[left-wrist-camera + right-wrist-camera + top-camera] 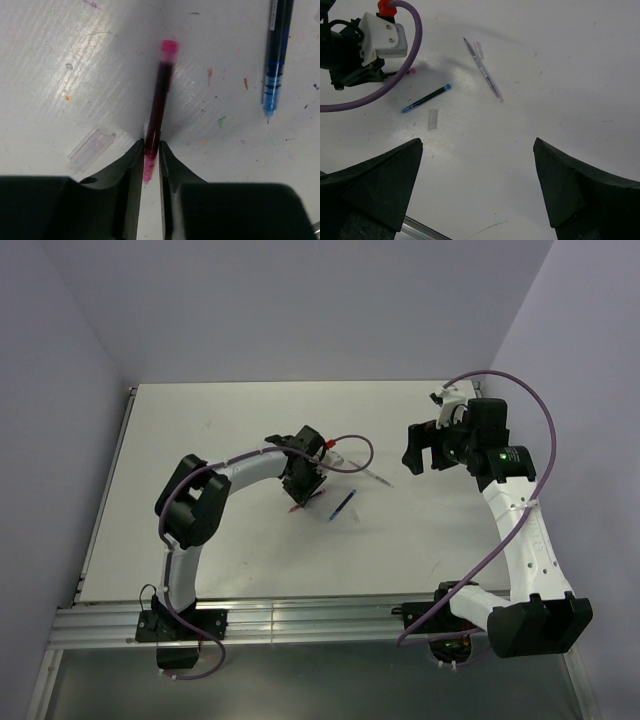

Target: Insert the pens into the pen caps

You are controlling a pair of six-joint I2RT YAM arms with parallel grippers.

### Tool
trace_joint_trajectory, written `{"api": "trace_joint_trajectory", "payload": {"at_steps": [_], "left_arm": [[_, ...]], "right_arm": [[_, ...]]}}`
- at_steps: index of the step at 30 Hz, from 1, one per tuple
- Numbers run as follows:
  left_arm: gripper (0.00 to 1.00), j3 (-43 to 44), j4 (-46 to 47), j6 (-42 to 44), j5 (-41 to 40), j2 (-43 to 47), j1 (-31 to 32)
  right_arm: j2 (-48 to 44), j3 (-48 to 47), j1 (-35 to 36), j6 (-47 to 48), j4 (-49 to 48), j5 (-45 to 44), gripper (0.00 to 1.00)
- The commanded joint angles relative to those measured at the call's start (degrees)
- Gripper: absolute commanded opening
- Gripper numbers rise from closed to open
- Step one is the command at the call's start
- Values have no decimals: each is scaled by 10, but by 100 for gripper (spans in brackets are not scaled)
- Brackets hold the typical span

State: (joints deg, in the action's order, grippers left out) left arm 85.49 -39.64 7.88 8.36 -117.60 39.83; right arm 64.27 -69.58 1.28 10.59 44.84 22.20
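White counter (pixel 220 420), scuffed and ink-flecked, carries the pens near its centre.

Right claw (pixel 476 150): fingers spread wide, nothing between them, well apart from the pens.

Left claw (pixel 151 150): clamped on the red pen (pixel 159 100) at its near end. The long axis runs almost straight away from the claw, pink end plug farthest out. Cannot tell whether the barrel touches the counter.

Blue pen (pixel 274 60): flat on the counter to the right of the red one, axis roughly parallel, writing tip toward the claw. A pale strip on its barrel bears print, too small to read.

Clear-grey pen (pixel 484 72): lies apart from the others on a diagonal, dark tip toward the top of the right wrist view.

Clear cap (pixel 91 149): flat on the counter, lying diagonally, just left of the left claw's finger.
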Motion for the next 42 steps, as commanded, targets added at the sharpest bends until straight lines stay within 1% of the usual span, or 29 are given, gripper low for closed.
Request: {"api": "trace_joint_trajectory", "payload": {"at_steps": [1, 5, 11, 12, 13, 15, 16, 19, 24, 29, 32, 33, 34, 35, 36, 37, 38, 39, 40, 41, 42], "left_arm": [[22, -11, 15, -1, -26, -11, 13], [17, -7, 5, -12, -41, -24, 25], [13, -8, -4, -20, -66, -34, 62], [12, -8, -8, -21, -70, -37, 65], [8, -5, -14, -23, -70, -38, 68], [4, 0, -21, -31, -71, -35, 73], [1, 6, -24, -33, -71, -32, 72], [0, 16, -35, -30, -81, 5, 72], [0, 35, -51, 4, -165, 68, 72], [0, 19, -35, 81, -221, 165, 73], [0, -16, -12, 140, -253, 225, 79], [0, -43, 9, 159, -259, 242, 81], [0, -59, 24, 200, -273, 279, 83], [0, -80, 47, 224, -285, 302, 92], [0, -134, 74, 253, -295, 328, 101], [0, -166, 143, 322, -305, 387, 110], [0, -202, 184, 361, -328, 418, 137], [0, -273, 225, 400, -340, 447, 152], [0, -305, 267, 479, -352, 493, 167], [0, -335, 331, 516, -374, 510, 198], [0, -386, 365, 549, -384, 524, 213]], "right_arm": [[-1, -31, 2, 8, -1, 5, 100], [3, -33, 1, 7, -1, -5, 100], [2, -28, 2, 9, -1, -11, 100], [2, -28, 2, 9, -1, -12, 100], [3, -27, 2, 8, -1, -15, 100], [7, -30, 1, 2, 1, -19, 100], [7, -32, 2, 0, 3, -18, 100], [16, -46, 1, 0, 18, -2, 100], [32, -90, 1, 2, 46, 24, 100], [49, -142, 2, -3, 63, 61, 100], [82, -179, 1, -1, 82, 106, 100], [89, -193, 1, 0, 90, 115, 100], [96, -200, 1, 0, 94, 139, 100], [108, -204, 1, 0, 96, 151, 100], [111, -208, 1, -1, 98, 169, 100], [116, -207, 1, -5, 99, 187, 100], [120, -206, 2, -7, 100, 234, 100], [130, -198, 3, -8, 103, 256, 100], [136, -195, 7, -10, 105, 276, 100], [144, -185, 10, -11, 106, 316, 100], [148, -179, 20, -11, 107, 329, 97]]}}
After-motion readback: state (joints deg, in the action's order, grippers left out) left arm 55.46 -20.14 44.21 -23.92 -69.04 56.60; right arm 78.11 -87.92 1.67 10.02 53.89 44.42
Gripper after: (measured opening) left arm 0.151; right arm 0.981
